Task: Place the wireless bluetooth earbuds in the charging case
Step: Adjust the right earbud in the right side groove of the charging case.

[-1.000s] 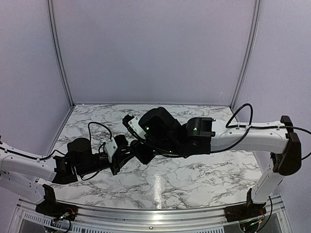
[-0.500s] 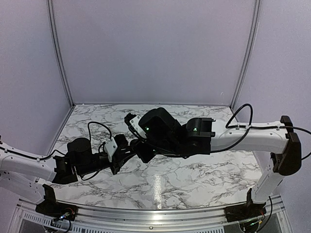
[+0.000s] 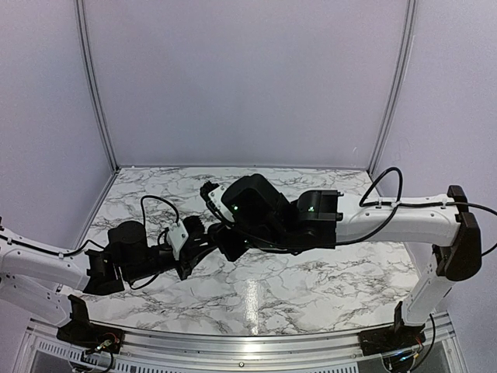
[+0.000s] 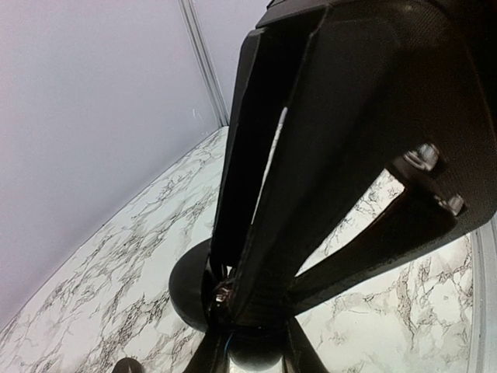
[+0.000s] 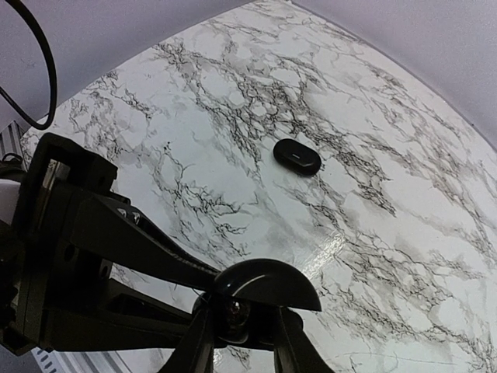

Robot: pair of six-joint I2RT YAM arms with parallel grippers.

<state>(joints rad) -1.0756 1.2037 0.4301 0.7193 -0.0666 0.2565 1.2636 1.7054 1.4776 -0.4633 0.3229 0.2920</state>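
The left gripper point(image 4: 229, 301) clamps the round black charging case point(image 5: 264, 284), lid raised, evidently steadying it for the right gripper point(image 5: 242, 325), whose jaws I cannot tell are gripping anything, while a small glossy black oval case point(image 5: 297, 156) waits well apart on the marble-patterned table point(image 5: 388, 256).

Plain pale lilac walls point(image 3: 248, 78) close in the back and both sides, with slim metal posts point(image 3: 92, 85) running up the corners. Below sits a white marble-look table point(image 3: 326, 287), grey-veined, with a bright glare streak point(image 3: 252, 299) near the front metal rail point(image 3: 248, 346).
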